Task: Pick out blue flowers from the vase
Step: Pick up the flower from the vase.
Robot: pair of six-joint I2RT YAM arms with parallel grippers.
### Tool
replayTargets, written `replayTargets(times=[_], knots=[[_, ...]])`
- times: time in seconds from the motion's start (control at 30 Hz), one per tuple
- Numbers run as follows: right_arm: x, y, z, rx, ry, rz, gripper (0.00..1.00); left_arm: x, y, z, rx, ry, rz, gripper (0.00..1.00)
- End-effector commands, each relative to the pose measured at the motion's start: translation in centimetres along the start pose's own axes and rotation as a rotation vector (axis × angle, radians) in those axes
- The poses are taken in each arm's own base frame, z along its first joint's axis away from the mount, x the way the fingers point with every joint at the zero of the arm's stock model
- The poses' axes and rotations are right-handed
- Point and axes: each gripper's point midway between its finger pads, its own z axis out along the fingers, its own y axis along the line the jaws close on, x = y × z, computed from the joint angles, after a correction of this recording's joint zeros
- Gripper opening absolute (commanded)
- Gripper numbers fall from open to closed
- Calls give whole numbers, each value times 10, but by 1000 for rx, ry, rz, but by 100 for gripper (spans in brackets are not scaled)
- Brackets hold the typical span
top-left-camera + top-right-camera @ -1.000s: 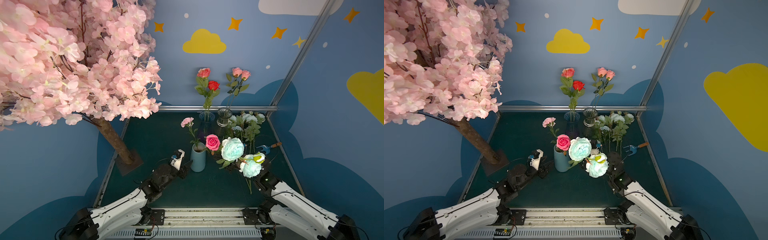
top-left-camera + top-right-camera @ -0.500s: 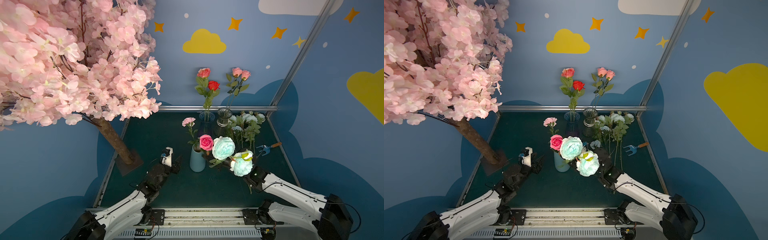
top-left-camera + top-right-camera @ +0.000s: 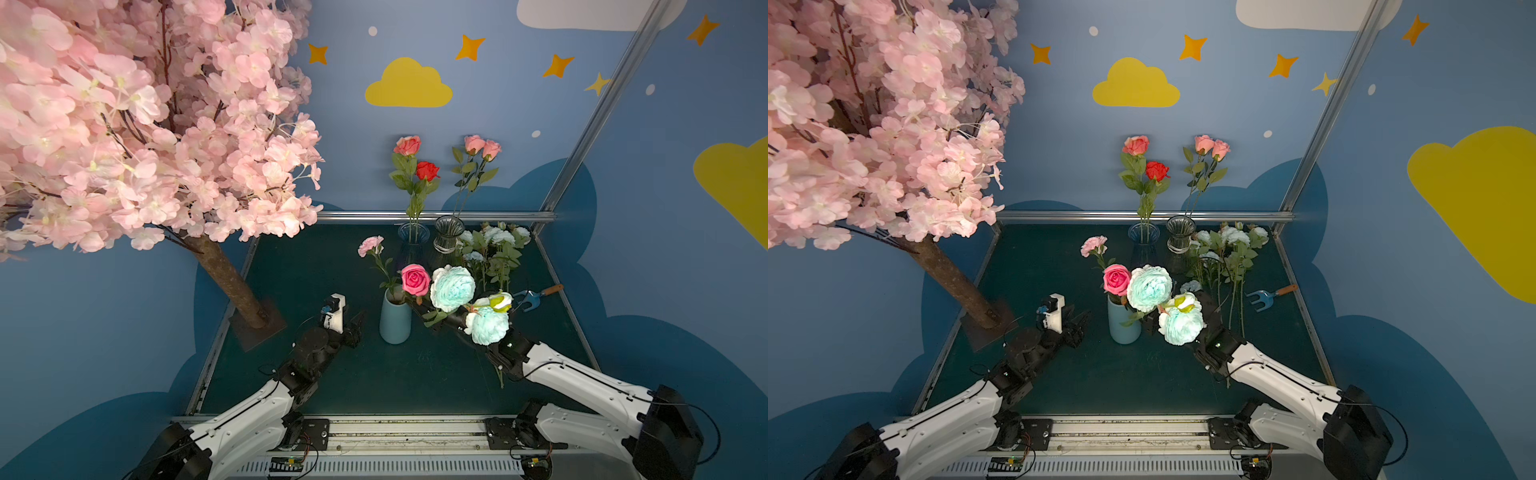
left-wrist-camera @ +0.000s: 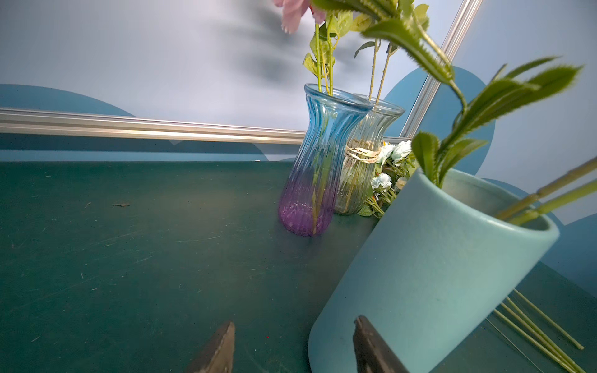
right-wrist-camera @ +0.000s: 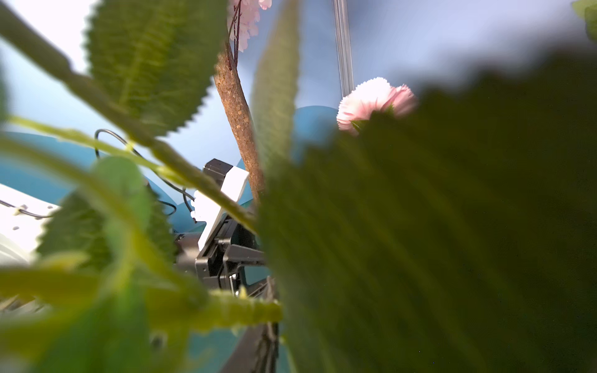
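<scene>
blue flowers point(image 3: 453, 287) aslant in pale vase point(image 3: 395, 324)

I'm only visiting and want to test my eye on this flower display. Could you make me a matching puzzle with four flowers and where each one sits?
Flowers:
1. red rose
2. pair of salmon roses
3. pale pink carnation
4. bunch of small pale blue flowers

Places:
A. lying on the green mat
B. in the pale blue ceramic vase
C. in the clear ribbed glass vase
D. in the blue-to-purple glass vase

Pairs: 1-D, 2-C, 3-B, 4-A.
</scene>
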Motion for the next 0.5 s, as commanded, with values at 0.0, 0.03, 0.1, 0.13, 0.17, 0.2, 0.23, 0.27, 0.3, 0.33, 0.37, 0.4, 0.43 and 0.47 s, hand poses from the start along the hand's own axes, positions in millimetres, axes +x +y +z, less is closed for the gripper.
replayTargets(times=[0.0, 0.03, 0.1, 0.13, 0.17, 0.2, 0.23, 0.27, 0.3, 0.33, 0.37, 0.4, 0.43, 0.47], knots=[[-17, 2, 4, 0, -38, -22, 19, -7, -2, 0, 13, -26, -13, 59], [-16, 1, 4, 1, -36, -21, 17, -7, -2, 0, 12, -25, -13, 59], [-17, 1, 5, 2, -32, -23, 13, -7, -2, 0, 11, -25, -14, 59], [-18, 1, 5, 1, -32, -24, 11, -7, -2, 0, 11, -26, -14, 59], [-18, 1, 5, 1, -31, -26, 8, -7, -2, 0, 12, -23, -13, 59], [-18, 1, 5, 2, -31, -27, 6, -7, -2, 0, 11, -25, -14, 59], [-19, 1, 5, 4, -31, -27, 5, -7, -1, 1, 9, -24, -15, 59], [-20, 1, 4, 6, -29, -29, 3, -6, -1, 1, 10, -23, -16, 59], [-22, 1, 4, 9, -29, -29, 2, -7, -1, 1, 9, -23, -16, 59], [-23, 1, 4, 13, -27, -30, 0, -7, -1, 1, 9, -23, -16, 59], [-25, 1, 4, 16, -23, -32, 0, -7, -1, 1, 10, -23, -16, 59], [-27, 1, 4, 17, -19, -35, 0, -7, -1, 1, 9, -24, -16, 59], [-31, 2, 4, 16, -17, -39, 0, -6, -1, 1, 10, -22, -17, 59], [-34, 2, 4, 19, -10, -42, 0, -6, -1, 1, 9, -22, -17, 59]])
